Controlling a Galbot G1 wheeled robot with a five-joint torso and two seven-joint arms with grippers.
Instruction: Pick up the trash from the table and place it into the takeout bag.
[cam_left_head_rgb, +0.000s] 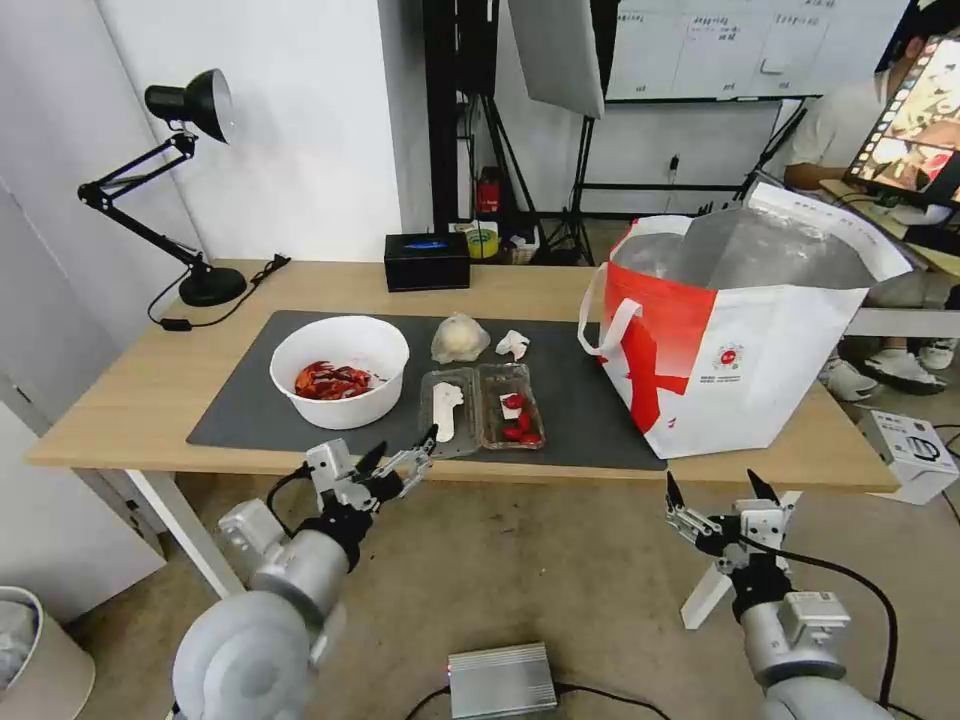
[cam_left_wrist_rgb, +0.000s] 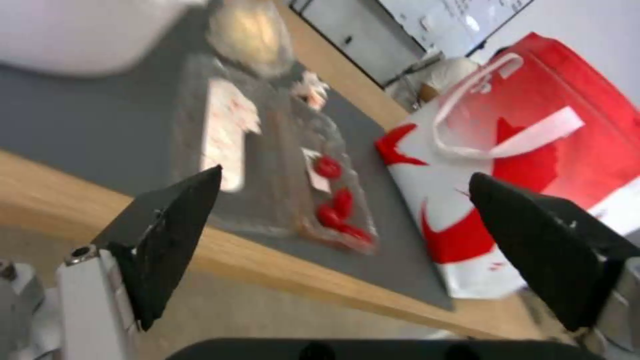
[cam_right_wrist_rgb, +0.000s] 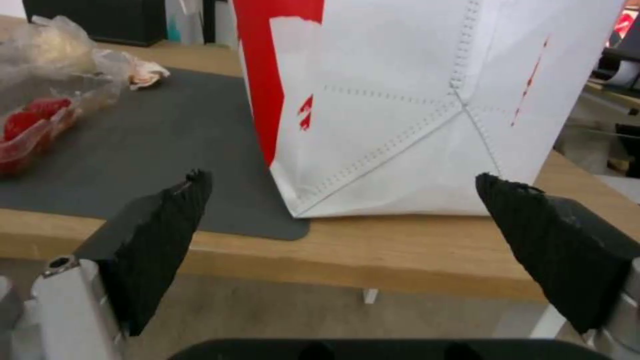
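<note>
Counter: a long light-wood rectangular counter (cam_left_head_rgb: 130, 400) with white legs, carrying a large dark grey mat (cam_left_head_rgb: 250, 400) across its middle.
Takeout bag: a large white and red insulated tote with silver foil lining (cam_left_head_rgb: 740, 340) stands upright on the counter's right end, mouth open (white loop handles hang at its left side, a small round logo faces front); one lower corner rests on the mat's right edge.
Bowl: a round white bowl holding red shells (cam_left_head_rgb: 340, 370) sits on the mat's left part.
Clamshell: a clear plastic clamshell tray (cam_left_head_rgb: 482, 408) lies opened flat near the mat's front edge, just right of the bowl, red bits in its right half and a white scrap in its left half.
Wrapped lump: a pale lump in clear plastic wrap (cam_left_head_rgb: 459, 338) rests on the mat behind the tray.
Tissue: a small crumpled white tissue (cam_left_head_rgb: 513, 344) lies just right of the lump, apart from it.
Left pincer: the left pincer (cam_left_head_rgb: 404, 459) hangs in front of the counter's front edge, level with the tray's left half, fingers spread wide and holding nothing.
Right pincer: the right pincer (cam_left_head_rgb: 720, 488) hangs in front of the counter's front edge by the bag, also spread wide and empty.
Behind: a black tissue box (cam_left_head_rgb: 427, 261) and a black desk lamp (cam_left_head_rgb: 170, 180) stand along the counter's far side.
</note>
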